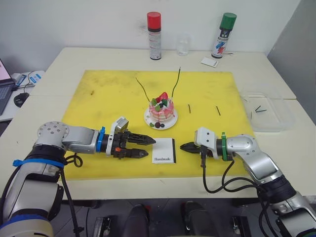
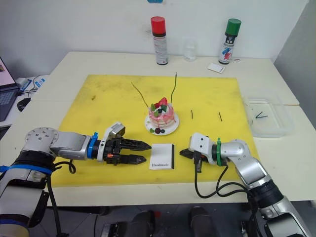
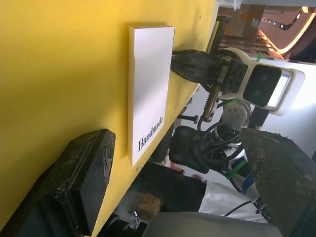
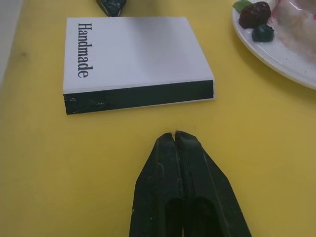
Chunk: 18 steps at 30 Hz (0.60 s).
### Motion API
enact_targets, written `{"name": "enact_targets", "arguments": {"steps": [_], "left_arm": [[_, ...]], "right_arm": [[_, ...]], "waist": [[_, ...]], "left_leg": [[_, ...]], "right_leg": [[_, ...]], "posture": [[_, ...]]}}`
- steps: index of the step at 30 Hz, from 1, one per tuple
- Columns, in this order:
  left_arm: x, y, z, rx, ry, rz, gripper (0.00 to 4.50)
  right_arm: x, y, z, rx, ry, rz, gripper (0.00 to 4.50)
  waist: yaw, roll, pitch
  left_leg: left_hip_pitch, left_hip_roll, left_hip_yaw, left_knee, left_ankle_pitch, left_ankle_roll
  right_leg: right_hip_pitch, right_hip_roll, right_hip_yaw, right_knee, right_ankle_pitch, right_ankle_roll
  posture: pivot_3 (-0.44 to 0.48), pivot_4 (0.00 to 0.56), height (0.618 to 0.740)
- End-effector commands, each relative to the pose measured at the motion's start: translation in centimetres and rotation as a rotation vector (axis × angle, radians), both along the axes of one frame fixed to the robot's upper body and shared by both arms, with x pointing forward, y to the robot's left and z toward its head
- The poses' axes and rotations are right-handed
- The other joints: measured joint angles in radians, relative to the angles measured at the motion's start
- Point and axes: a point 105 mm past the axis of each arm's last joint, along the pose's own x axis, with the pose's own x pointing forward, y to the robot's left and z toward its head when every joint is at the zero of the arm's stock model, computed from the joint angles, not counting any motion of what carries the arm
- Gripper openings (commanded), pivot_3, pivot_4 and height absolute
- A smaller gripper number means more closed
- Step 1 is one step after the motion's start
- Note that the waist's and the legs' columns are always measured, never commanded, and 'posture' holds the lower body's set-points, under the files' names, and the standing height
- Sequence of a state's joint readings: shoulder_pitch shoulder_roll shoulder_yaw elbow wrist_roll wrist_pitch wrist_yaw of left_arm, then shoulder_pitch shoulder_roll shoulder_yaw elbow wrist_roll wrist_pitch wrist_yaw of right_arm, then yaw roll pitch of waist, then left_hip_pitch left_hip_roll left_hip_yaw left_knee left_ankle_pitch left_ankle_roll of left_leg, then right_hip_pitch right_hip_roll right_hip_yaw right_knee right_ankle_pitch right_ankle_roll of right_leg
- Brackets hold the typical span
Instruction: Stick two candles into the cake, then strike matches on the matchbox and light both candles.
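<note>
From my seat, the first half of the job looks done: both candles [image 1: 143, 88] stand planted in the cake [image 1: 161, 109], which sits on its white plate just above the middle of the head view. One candle leans toward the upper left of the frame, the other [image 1: 176, 80] rises nearly straight up. I see no flame on either pale tip, so I judge the lighting still lies ahead.

The matchbox [image 1: 164, 150] lies flat on the yellow mat [image 1: 98, 94] below the cake, in the lower middle of the frame, its black strip on the right-hand edge and "Handmade" along its near edge. Two matches lie loose on the mat right of the cake, one [image 1: 189, 108] close to the plate and another [image 1: 218, 110] further right (neither has been picked up, as far as I can tell).

My left gripper [image 1: 142, 147] rests at the box's left side with its fingers spread apart and nothing between them; the tips are just beside the box, and I cannot say whether they touch it. My right gripper [image 4: 175, 136] points at the black strip from the right, fingers pressed together and holding nothing, near the box but apart from it.

So what remains, by my reading: fetch a match, steady the box, strike, and light both candles
</note>
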<state>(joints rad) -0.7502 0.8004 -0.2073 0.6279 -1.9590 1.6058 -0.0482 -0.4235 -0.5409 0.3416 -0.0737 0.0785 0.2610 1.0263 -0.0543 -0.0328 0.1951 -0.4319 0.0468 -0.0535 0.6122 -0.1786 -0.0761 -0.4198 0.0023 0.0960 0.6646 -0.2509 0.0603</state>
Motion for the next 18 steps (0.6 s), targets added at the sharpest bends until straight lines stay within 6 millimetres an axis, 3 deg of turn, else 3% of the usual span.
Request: {"name": "enact_targets", "arguments": {"steps": [1,12,18], "left_arm": [[0.2,-0.5,0.2,-0.007,-0.007,-0.008,4.50],[0.5,-1.3,0.0,-0.014,-0.007,-0.007,4.50],[0.4,-1.7,-0.1,-0.023,-0.013,-0.014,4.50]], "right_arm": [[-1.5,1.9,-0.5,-0.002,0.028,0.088,0.04],[-1.6,4.0,-0.4,0.021,0.049,0.121,0.04],[-1.4,4.2,-0.1,0.032,0.050,0.111,0.04]], "waist": [[0.000,0.000,0.000],[0.000,0.000,-0.001],[0.002,0.000,-0.002]], "left_leg": [[0.000,0.000,0.000,0.000,0.000,0.000],[0.002,0.000,0.000,0.000,0.000,0.000],[0.001,0.000,0.000,0.001,0.001,-0.001]], "right_leg": [[0.000,0.000,0.000,0.000,0.000,0.000],[0.001,0.000,0.000,0.001,0.000,0.000],[0.002,0.000,0.000,0.001,0.001,0.001]], "posture": [[0.000,0.150,0.740],[0.000,0.150,0.740],[0.000,0.150,0.740]]}}
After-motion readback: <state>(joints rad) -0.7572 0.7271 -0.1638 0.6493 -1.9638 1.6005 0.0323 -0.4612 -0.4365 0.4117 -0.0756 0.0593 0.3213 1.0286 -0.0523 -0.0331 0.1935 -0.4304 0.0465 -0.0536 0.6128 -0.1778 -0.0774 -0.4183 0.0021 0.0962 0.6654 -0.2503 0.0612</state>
